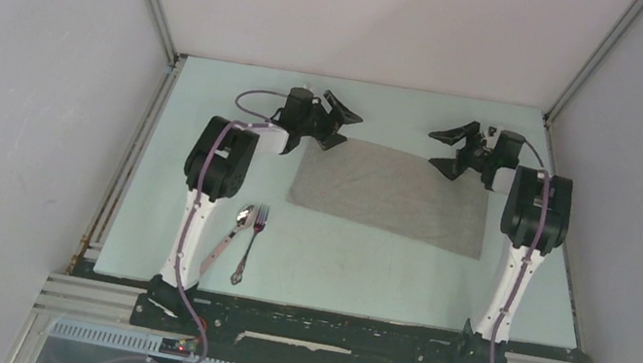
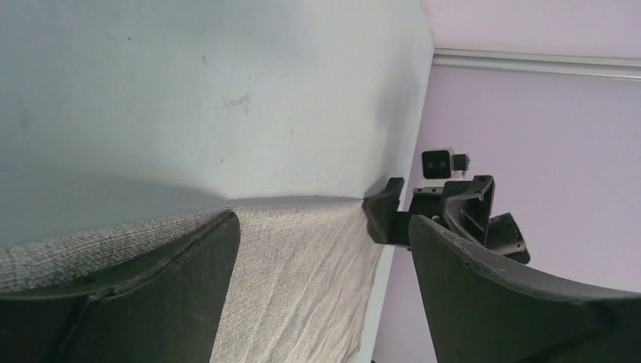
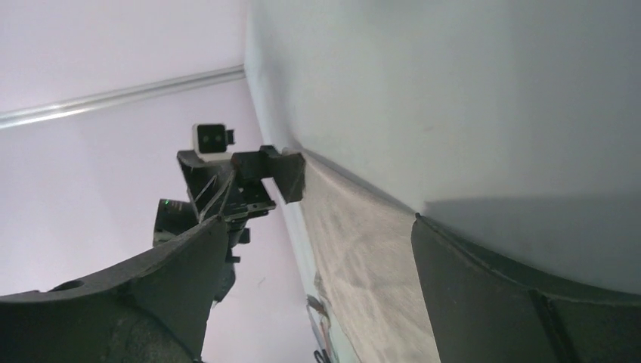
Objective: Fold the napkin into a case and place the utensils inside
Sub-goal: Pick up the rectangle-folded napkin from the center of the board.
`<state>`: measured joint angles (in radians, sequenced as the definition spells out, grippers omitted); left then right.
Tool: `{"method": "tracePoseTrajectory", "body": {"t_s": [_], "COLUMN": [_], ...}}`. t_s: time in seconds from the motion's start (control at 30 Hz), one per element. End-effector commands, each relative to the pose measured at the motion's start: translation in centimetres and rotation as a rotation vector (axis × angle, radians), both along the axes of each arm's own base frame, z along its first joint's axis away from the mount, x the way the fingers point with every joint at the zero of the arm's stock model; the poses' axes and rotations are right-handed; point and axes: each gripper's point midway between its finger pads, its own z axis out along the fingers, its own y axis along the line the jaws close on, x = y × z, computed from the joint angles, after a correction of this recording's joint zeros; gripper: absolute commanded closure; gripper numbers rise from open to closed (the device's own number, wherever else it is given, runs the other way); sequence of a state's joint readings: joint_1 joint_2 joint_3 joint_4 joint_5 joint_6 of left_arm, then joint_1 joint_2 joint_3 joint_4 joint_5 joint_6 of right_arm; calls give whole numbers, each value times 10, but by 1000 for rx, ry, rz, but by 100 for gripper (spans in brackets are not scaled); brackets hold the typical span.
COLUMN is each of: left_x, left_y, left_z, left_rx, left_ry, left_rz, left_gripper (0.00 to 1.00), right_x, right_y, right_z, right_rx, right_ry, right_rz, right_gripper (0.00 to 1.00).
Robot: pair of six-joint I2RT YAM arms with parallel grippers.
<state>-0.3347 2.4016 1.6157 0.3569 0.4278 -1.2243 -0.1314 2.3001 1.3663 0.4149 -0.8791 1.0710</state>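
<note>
The grey napkin (image 1: pixel 390 193) lies flat as a wide oblong in the middle of the table. My left gripper (image 1: pixel 342 126) stands open at its far left corner, and my right gripper (image 1: pixel 444 151) stands open at its far right corner. Neither holds the cloth. In the left wrist view the napkin (image 2: pixel 302 272) stretches away between the spread fingers of the left gripper (image 2: pixel 323 227). In the right wrist view the napkin (image 3: pixel 363 257) runs between the spread fingers of the right gripper (image 3: pixel 319 227). The spoon (image 1: pixel 230 235) and the fork (image 1: pixel 250 244) lie side by side near the front left.
The pale table (image 1: pixel 351 275) is walled on the left, right and back. The left arm's elbow (image 1: pixel 221 160) rises just beside the utensils. The right arm's elbow (image 1: pixel 537 213) stands by the napkin's right edge.
</note>
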Motion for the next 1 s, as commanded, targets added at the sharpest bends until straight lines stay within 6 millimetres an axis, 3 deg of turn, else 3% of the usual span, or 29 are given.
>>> {"method": "tracePoseTrajectory", "body": {"t_s": [0.0, 0.1, 0.2, 0.27, 0.33, 0.4, 0.57, 0.7, 0.87, 0.97], "left_x": [-9, -18, -44, -70, -102, -136, -210, -252, -274, -274], "left_y": [13, 5, -1, -2, -4, -6, 3, 17, 37, 46], "left_z": [11, 65, 116, 145, 165, 181, 200, 188, 172, 172], "left_rx": [120, 154, 187, 194, 206, 203, 209, 283, 397, 456], "left_ry": [-12, -82, -88, -72, -80, -108, -173, -214, -263, -290], "left_rz": [-11, -57, -92, -108, -146, -194, -307, -388, -442, -445], "left_gripper": [6, 2, 0, 0, 0, 0, 0, 0, 0, 0], "right_x": [-6, -40, -82, -114, -152, -171, -184, -191, -190, -182], "right_y": [-59, -88, -135, -149, -155, -161, -170, -170, -161, -155], "right_z": [14, 39, 51, 52, 40, 37, 29, 30, 19, 11], "right_rx": [-107, -337, -783, -977, -1118, -1154, -1019, -1047, -975, -934], "right_ry": [50, 179, 307, 314, 336, 369, 544, 610, 607, 596], "right_rz": [-37, -13, -30, 27, 124, 111, 134, 235, 319, 336], "right_gripper": [0, 0, 0, 0, 0, 0, 5, 8, 12, 22]}}
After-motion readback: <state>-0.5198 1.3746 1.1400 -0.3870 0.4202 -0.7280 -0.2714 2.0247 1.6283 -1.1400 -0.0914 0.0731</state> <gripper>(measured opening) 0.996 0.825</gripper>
